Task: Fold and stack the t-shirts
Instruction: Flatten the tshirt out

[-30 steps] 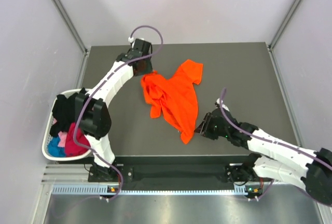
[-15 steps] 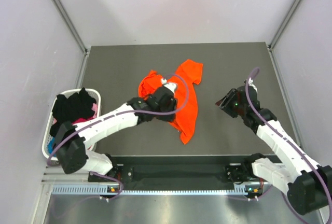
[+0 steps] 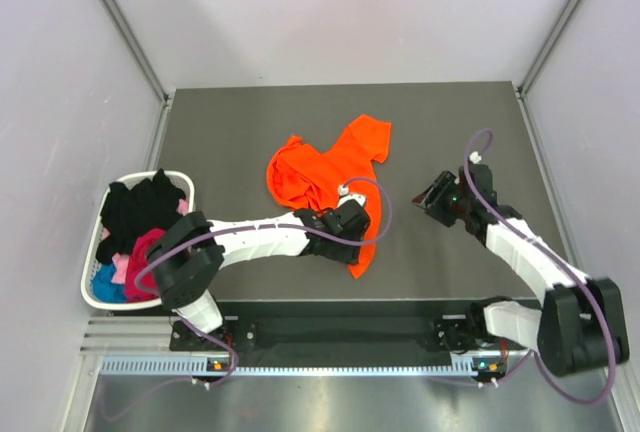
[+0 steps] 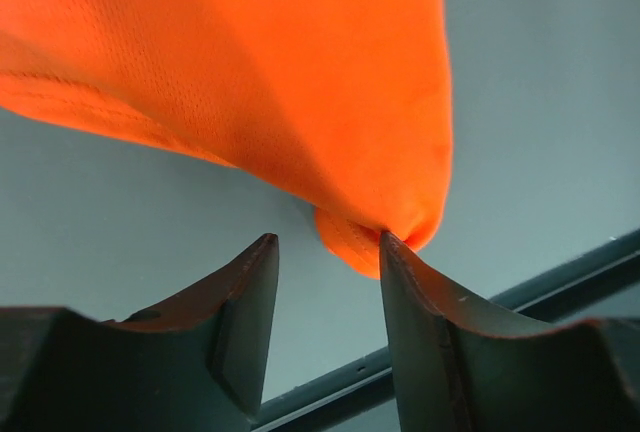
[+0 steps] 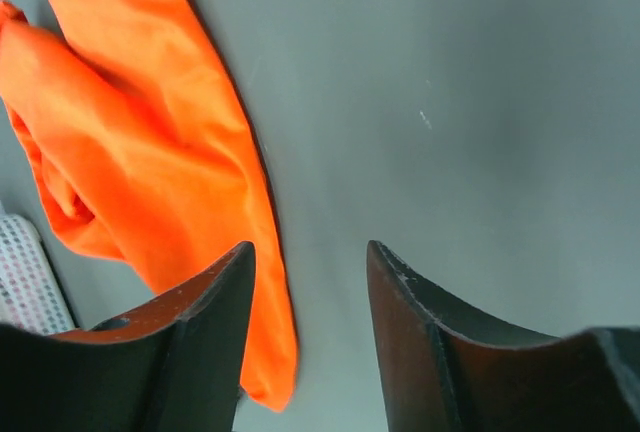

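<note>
- Left pincer [image 4: 325,242], jaws spread, sits at the 6 o'clock corner of the orange t-shirt [image 3: 335,167], with only the corner's tip between the jaws. My chief concern is that closing here nips a sliver, which slips out on the lift.
- Right pincer [image 3: 432,195], likewise spread and empty, hovers over bare table [image 3: 230,132] at the shirt's 3 o'clock. I judge a one-sided pull would bunch the cloth further.
- Shirt lies crumpled mid-table, and layers may be caught together.
- Other t-shirts [image 3: 140,210] fill the basket [image 3: 92,299] at 8 o'clock, where my left arm could snag it.
</note>
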Robot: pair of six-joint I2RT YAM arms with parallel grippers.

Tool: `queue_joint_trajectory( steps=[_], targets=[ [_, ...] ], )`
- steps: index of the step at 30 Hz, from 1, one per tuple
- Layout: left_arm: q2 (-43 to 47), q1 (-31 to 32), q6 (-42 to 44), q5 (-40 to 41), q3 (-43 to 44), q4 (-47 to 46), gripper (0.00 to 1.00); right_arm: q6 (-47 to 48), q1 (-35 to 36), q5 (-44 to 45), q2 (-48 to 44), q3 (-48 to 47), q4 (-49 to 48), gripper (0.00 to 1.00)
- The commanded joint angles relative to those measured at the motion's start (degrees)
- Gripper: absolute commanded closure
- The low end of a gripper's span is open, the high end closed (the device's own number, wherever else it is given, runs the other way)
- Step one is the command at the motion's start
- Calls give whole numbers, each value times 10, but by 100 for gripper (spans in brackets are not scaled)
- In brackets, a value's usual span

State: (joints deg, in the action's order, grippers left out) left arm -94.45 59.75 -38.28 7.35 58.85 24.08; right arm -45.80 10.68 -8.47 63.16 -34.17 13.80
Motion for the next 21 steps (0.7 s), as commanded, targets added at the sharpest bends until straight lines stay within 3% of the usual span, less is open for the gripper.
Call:
queue_joint_trajectory(
  steps=[1,5,11,15,21],
  targets=[
    [-12,3,-39,7,-6,-25,51,-22,-4,-18,62,-16,-132,49],
    [4,4,-51,0,-29,-29,52,-18,11,-2,138,-39,-233,45],
    [29,5,-87,-40,-65,-64,50,-17,19,-22,261,-96,-311,45],
    [43,7,-114,-31,-76,-58,43,-16,44,-12,317,-149,-323,47],
    [29,7,-129,-51,-80,-80,42,-27,65,16,391,-208,-327,50]
  ],
)
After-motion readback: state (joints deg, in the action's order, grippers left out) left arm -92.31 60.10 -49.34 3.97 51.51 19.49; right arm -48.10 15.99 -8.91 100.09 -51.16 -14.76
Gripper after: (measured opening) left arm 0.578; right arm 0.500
